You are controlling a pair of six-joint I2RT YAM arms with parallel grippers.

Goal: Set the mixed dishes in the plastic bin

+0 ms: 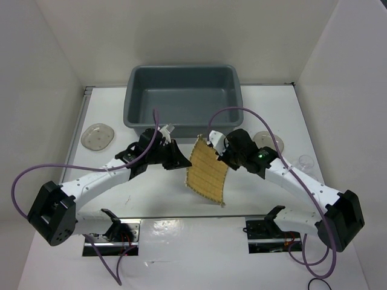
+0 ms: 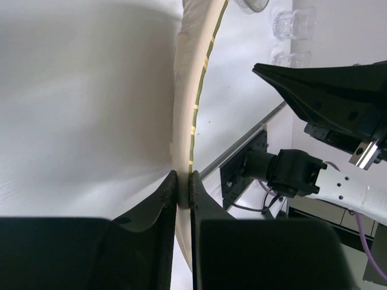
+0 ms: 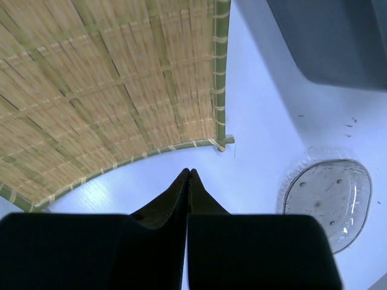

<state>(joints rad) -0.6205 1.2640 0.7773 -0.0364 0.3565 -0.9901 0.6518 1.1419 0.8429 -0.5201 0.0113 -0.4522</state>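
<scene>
Left gripper (image 2: 184, 180) is clamped on the edge of the bamboo mat (image 1: 207, 171) — the left wrist view shows the mat edge-on, pinched between both fingers. The mat is lifted off the table (image 1: 272, 112) and hangs tilted between the two grippers, in front of the bin, not in it. Right gripper (image 3: 189, 173) has its fingers pressed together with nothing between them; the mat's border lies just beyond the tips, with a sliver of table showing between. One brownish plate (image 3: 326, 199) lies flat just right of the right gripper. Second plate (image 1: 98, 136) sits far left, well apart from the mat. Two clear cups (image 2: 294, 24) stand upright on the right side. Grey bin (image 1: 134, 103) sits at back centre — just beyond both grippers.
</scene>
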